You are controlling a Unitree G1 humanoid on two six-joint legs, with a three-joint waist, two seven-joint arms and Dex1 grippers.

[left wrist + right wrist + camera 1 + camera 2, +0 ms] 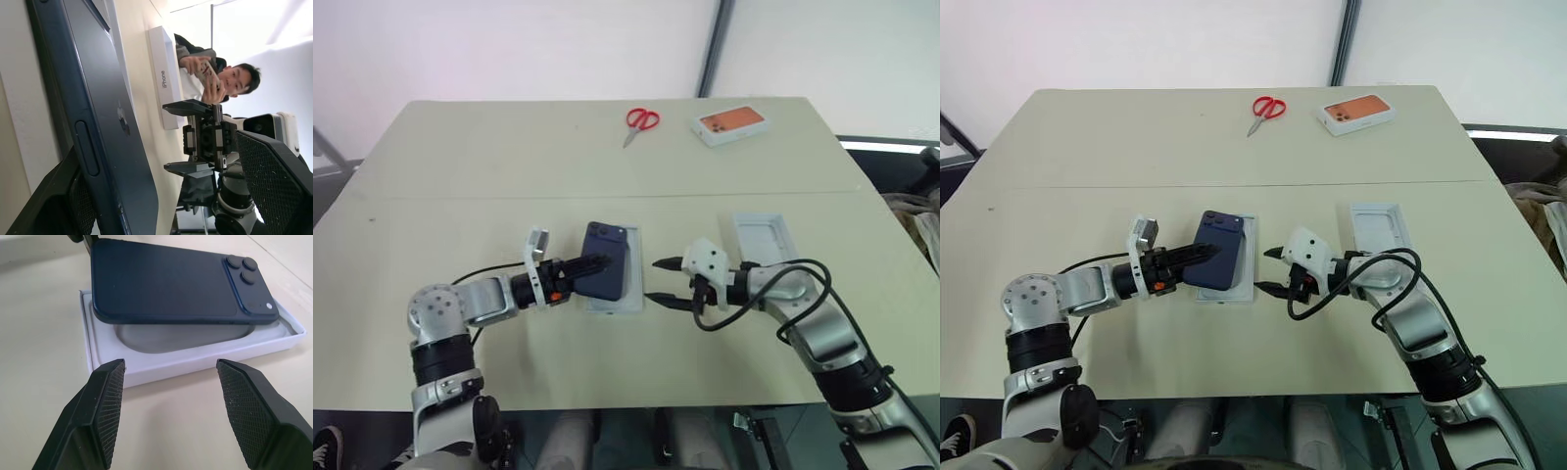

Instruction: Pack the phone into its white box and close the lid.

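Left fingers: we saw the left gripper [1197,257] at the phone's [1217,251] near-left edge with its fingers spread wide, one pad [73,205] under the edge. We could not tell whether that pad touched the phone or only lay beneath it.
Right fingers: the right gripper [662,282] stood open and empty just beside the box [633,294], its two pads [110,401] facing the long wall. We judged it was waiting there to steady the box or nudge the phone square.
Phone: it lay back-up over the box, tilted, with the left edge raised and overhanging the left wall. It was not seated, so the packing step looked unfinished.
Box: it sat on the worktop [509,157] between the two grippers, an oval shape on its floor showing under the phone.
Lid: it rested well to the right of the box, by the right arm, which hid its near end. We took it as parked until the phone was in.
Elsewhere: scissors [640,121] and an orange-print box [731,125] lay at the far edge, apart from the work.
Also in view: a person showed beyond the worktop in the left wrist view, holding a phone in both hands.
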